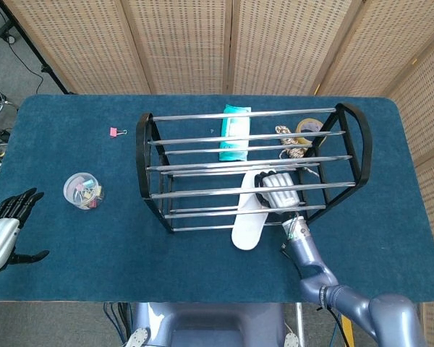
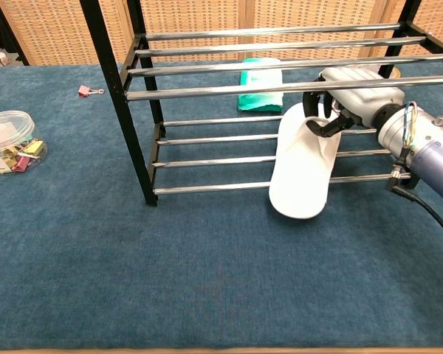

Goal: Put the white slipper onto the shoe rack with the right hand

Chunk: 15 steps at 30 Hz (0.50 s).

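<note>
The white slipper [image 1: 247, 220] [image 2: 301, 168] lies across the lower bars of the black shoe rack [image 1: 143, 155] [image 2: 111, 88], its toe end inside the rack and its heel [image 2: 295, 203] sticking out over the front bar. My right hand [image 1: 276, 189] [image 2: 343, 99] grips the slipper's strap end under the top shelf. My left hand [image 1: 6, 224] hangs open at the table's left edge, holding nothing.
A teal packet [image 1: 234, 132] [image 2: 261, 83], a tape roll [image 1: 308, 129] and a small patterned object [image 1: 285, 131] lie behind the rack. A clear tub of clips [image 1: 83, 191] [image 2: 9, 141] and a pink clip [image 1: 116, 131] [image 2: 87, 91] lie on the blue table to the left.
</note>
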Tool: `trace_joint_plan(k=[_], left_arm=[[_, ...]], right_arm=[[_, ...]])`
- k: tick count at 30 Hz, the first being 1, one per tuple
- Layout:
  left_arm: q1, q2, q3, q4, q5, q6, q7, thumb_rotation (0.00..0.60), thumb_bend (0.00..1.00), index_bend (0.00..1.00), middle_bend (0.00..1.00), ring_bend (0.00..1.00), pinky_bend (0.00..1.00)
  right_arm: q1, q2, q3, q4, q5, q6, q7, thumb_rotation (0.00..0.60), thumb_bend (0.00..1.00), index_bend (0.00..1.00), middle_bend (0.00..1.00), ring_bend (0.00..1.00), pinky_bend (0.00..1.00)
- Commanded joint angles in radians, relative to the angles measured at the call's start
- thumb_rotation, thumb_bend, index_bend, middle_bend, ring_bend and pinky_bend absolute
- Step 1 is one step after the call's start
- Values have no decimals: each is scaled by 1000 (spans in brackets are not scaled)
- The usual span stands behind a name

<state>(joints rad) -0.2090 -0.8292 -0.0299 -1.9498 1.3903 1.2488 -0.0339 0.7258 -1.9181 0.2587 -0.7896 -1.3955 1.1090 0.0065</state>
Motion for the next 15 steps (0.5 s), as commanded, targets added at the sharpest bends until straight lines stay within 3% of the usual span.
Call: trace_joint_plan(k=[1, 11, 13, 15], left_arm=[[-2, -3, -2, -2, -7, -2, 6, 600, 0, 0, 0, 0, 0], [-4, -8, 0, -5, -10, -6, 21, 600, 0, 0, 0, 0, 0], [-4, -8, 1, -6, -10, -6, 21, 600, 0, 0, 0, 0, 0], [-3, -7, 0, -7, -9, -2, 21, 600, 0, 0, 0, 0, 0]], right_arm=[[11, -1, 3, 16, 2, -4, 10, 600, 493, 633, 544, 542, 734], [30, 0, 4, 45, 6, -8, -4, 600, 493, 629, 540, 540, 725], [31, 0, 3, 44, 10, -10, -7, 600, 493, 580, 518, 524, 701], [29, 6, -3, 34, 10, -19, -2, 600, 493, 449, 449, 469, 666]])
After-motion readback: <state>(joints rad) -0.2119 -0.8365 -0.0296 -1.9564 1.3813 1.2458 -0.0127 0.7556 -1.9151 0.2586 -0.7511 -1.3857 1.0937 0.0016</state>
